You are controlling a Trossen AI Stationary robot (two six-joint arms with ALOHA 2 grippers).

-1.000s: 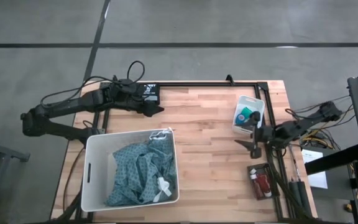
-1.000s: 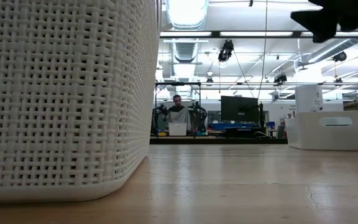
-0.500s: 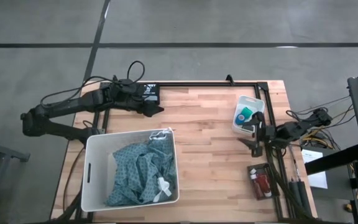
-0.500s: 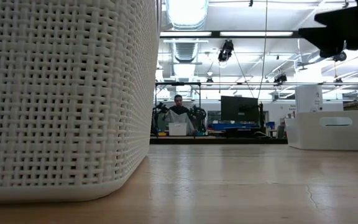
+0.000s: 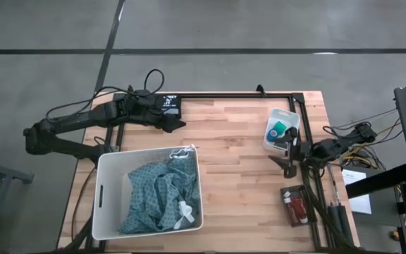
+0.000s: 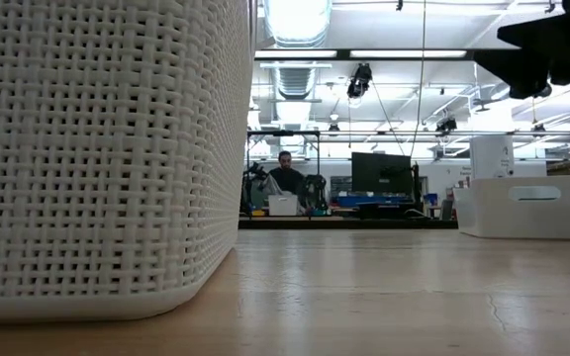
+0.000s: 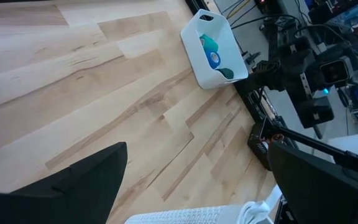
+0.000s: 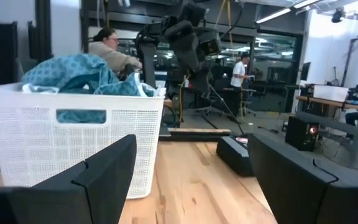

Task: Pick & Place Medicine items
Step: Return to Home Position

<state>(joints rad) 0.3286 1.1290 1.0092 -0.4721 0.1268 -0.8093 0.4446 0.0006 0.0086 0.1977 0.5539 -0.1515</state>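
A small white bin (image 5: 282, 130) near the table's right edge holds a teal-green roll (image 5: 279, 128) and a blue round piece (image 7: 214, 59). Red bottles (image 5: 297, 207) lie in a black tray (image 5: 294, 206) at the near right. My right gripper (image 5: 285, 152) hangs open above the table between bin and tray, nothing between its fingers (image 8: 191, 146). It shows in the low view as a dark shape (image 6: 532, 54) at the upper right. My left gripper (image 5: 177, 122) waits open over the table's far left part, its fingers (image 7: 194, 162) empty.
A large white woven basket (image 5: 111, 204) with blue-grey patterned cloths (image 5: 157, 197) fills the near left. A black box (image 5: 169, 104) sits at the far edge. Bare wood lies between basket and bin. A person (image 6: 285, 173) sits far behind the table.
My right gripper has sunk a little and drawn slightly back toward the table's right edge, staying open. Nothing on the table has moved.
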